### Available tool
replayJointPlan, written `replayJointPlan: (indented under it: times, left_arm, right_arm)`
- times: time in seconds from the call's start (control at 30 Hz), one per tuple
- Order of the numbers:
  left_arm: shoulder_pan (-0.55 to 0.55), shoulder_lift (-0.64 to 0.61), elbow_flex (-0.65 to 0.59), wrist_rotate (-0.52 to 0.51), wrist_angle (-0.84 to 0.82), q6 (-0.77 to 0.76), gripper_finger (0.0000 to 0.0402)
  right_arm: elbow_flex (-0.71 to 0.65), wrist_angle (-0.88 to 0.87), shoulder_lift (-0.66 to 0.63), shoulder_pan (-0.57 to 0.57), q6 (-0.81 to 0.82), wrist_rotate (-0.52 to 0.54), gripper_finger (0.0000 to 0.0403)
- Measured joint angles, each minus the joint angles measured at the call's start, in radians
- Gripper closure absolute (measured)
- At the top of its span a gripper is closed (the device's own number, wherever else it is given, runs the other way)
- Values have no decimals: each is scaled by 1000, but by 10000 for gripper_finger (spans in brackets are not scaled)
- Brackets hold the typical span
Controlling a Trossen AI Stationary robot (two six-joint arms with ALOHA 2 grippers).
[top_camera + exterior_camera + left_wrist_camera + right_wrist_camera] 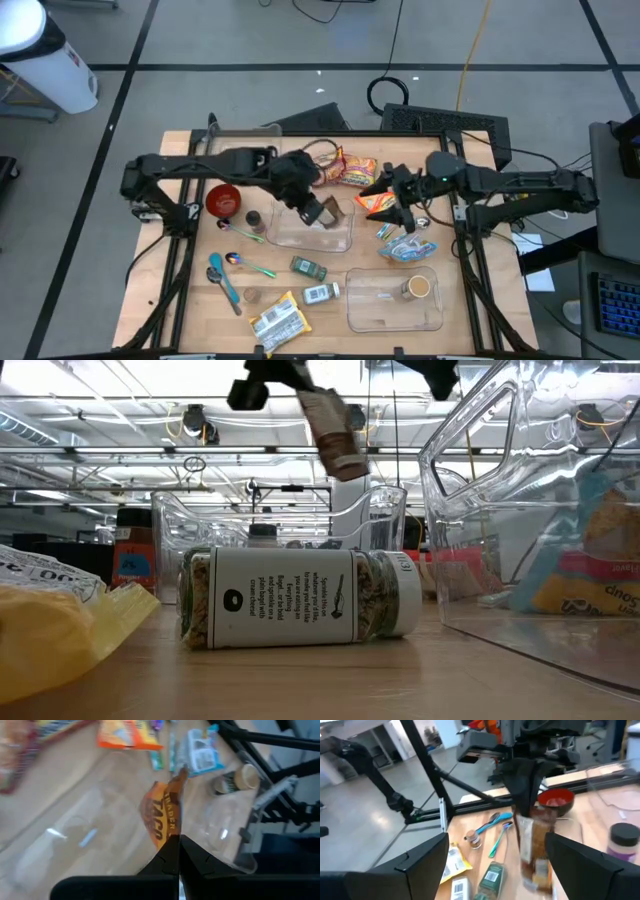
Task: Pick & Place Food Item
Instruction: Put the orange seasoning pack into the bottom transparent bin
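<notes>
Wooden desk [175,300] with food items; taco packet [325,211] held aloft at frame centre.

Left claw [318,210] was clamped shut on the taco packet, which hung above a clear tray [345,238] at mid-desk. Right claw [400,205], right of centre, stood wide and empty over an orange snack bag [377,200]. On the desk: red bowl [222,199] at left, spoons [222,278] lower left, spice jar [308,267], second clear tray [395,315] lower right holding a cup [417,288]. Beyond: grey floor with dark lines, white bin [45,60] upper left; the low view showed ceiling lights.
</notes>
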Motion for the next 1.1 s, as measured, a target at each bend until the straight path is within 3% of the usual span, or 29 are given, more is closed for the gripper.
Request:
replayJointPlan:
  times: [0.37, 0.7, 1.1]
  left_arm:
    - [-38, 28, 0, 32, 192, -12, 401]
    - [-36, 28, 0, 39, 201, -8, 401]
    - [-36, 29, 0, 30, 251, 19, 401]
  right_arm:
    - [36, 24, 124, -2, -41, -49, 83]
    - [38, 142, 161, -2, 15, -46, 84]
    - [36, 128, 184, -1, 42, -52, 158]
